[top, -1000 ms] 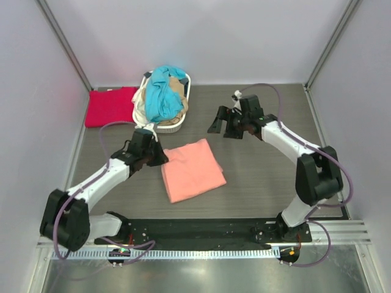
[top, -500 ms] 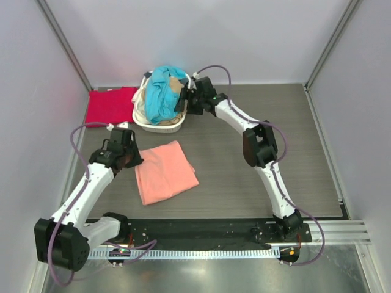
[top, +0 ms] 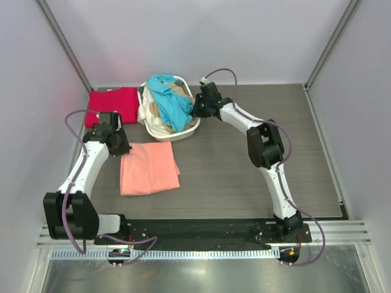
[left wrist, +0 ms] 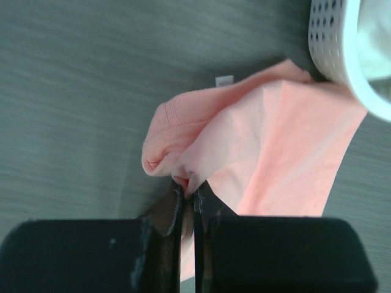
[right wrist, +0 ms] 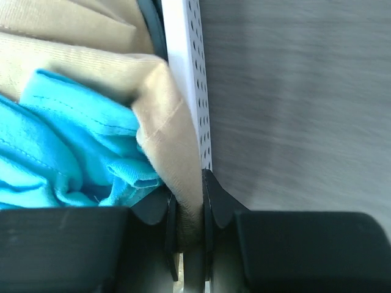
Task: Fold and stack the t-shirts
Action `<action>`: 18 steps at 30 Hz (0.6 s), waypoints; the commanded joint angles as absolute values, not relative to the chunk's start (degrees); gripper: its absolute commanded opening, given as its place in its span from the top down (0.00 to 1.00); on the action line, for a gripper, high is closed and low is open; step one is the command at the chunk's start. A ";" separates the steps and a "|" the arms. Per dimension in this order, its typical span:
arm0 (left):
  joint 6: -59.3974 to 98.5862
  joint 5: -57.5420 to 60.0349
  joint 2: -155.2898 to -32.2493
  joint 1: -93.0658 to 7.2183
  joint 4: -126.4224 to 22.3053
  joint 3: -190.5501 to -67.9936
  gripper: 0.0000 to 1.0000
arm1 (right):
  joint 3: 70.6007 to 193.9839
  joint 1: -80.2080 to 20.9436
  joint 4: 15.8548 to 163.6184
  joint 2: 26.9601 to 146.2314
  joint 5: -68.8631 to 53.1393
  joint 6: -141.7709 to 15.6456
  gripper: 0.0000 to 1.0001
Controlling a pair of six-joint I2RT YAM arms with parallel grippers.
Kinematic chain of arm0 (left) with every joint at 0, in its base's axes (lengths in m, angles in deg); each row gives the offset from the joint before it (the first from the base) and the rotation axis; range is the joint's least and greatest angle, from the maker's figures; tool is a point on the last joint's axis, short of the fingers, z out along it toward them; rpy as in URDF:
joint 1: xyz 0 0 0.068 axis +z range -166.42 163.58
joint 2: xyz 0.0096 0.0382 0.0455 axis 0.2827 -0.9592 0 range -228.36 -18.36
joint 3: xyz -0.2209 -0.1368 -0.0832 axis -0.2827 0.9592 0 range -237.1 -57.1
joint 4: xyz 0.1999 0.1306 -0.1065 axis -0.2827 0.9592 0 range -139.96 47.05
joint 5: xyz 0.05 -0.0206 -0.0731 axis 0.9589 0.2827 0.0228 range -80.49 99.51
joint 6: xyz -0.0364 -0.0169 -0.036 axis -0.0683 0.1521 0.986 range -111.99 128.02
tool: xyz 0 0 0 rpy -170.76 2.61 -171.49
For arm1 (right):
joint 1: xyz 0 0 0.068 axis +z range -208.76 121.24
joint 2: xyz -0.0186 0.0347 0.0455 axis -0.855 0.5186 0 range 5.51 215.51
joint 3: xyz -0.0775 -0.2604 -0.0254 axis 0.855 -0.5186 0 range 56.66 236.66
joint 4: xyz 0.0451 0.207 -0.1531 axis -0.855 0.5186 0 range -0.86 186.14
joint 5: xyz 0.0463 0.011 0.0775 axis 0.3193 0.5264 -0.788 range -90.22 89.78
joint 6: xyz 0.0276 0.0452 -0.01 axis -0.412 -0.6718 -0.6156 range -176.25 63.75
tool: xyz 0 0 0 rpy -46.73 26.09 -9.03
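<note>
Left gripper (left wrist: 188, 190) is pinched nearly closed on a bunched corner of the salmon-pink shirt (left wrist: 281, 146). That shirt lies folded into a rough rectangle on the table (top: 256, 159), near the left side. Its far right corner sits just beside the laundry basket (right wrist: 186, 61), and the pinched corner is the far left one.

The right gripper (right wrist: 189, 213) is at the right-hand rim of the basket. Its jaws are narrowed onto a fold of the beige shirt (right wrist: 165, 122) that hangs over the perforated white wall. Whether the rim itself is also caught between the fingers cannot be told.

The white oval basket stands at the far middle of the table and holds at least three garments in a loose heap. The teal shirt (right wrist: 67, 140) is on top, crumpled and trailing from the back of the basket towards its front right edge. It presses against the beige fold right at the gripper. The beige shirt lies beneath and around it and shares the rest of the basket with a cream-white garment on the left.

The red shirt (top: 112, 105) lies folded flat on the table just left of the basket, at the far left corner. It is apart from the salmon-pink one.
</note>
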State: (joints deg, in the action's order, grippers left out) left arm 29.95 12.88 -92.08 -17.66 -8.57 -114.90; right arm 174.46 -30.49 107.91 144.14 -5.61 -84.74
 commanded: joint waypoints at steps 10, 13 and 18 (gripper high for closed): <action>25.33 5.73 -111.43 -14.14 -14.01 -139.42 1.00 | 143.60 -42.58 102.68 119.96 14.63 -79.72 0.99; 25.86 5.91 -115.65 -13.26 -13.31 -146.54 1.00 | 138.93 -46.53 102.24 117.32 16.82 -79.28 0.88; 22.00 5.02 -123.81 -12.64 -12.17 -158.60 1.00 | 129.09 -47.16 102.58 110.12 25.14 -83.13 0.10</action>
